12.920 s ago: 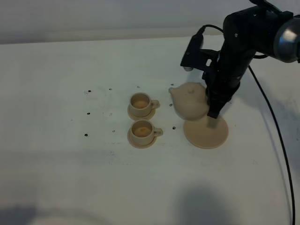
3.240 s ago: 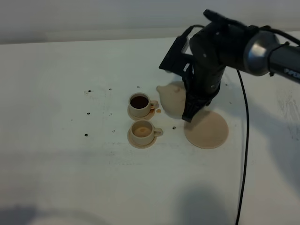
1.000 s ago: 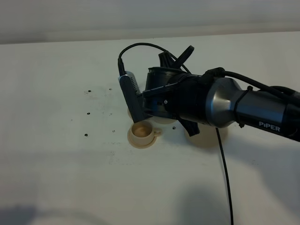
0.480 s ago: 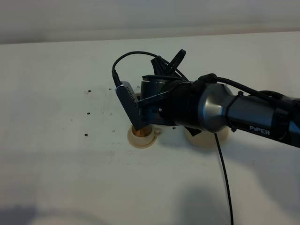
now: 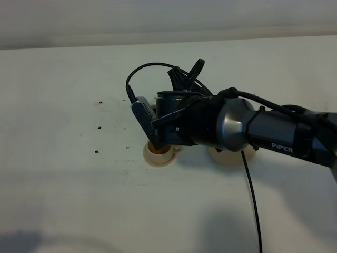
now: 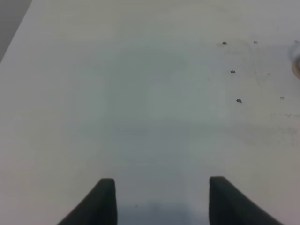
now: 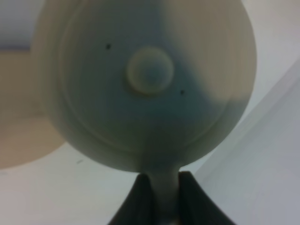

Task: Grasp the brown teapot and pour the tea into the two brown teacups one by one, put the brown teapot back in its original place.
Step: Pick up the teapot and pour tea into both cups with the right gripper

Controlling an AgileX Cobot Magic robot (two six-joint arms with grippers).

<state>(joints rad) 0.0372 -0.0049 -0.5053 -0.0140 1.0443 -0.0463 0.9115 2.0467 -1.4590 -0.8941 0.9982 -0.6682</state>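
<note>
White tabletop [image 5: 63, 184], evenly lit. Right gripper [image 7: 164, 183] is clamped on the loop handle of the brown teapot [image 7: 150, 93]; the knobbed lid faces the wrist camera. From above, the right arm [image 5: 237, 129] hides the pot and the far cup. The near teacup [image 5: 159, 151] shows just under the arm's wrist. The large saucer [image 5: 225, 157] lies partly hidden, right of that cup. Left gripper [image 6: 157, 199] has its jaws apart over the tabletop, holding nothing.

A robotics lab test bench is suggested by a bare, flat white tabletop [image 5: 63, 200] speckled with small dark dots [image 5: 99, 127], by a plain pale grey backdrop [image 5: 158, 21] behind it, and by a black-and-silver robot arm [image 5: 237, 124] lettered "PIPER", from which a thin black cable [image 5: 253, 200] is trailed.
</note>
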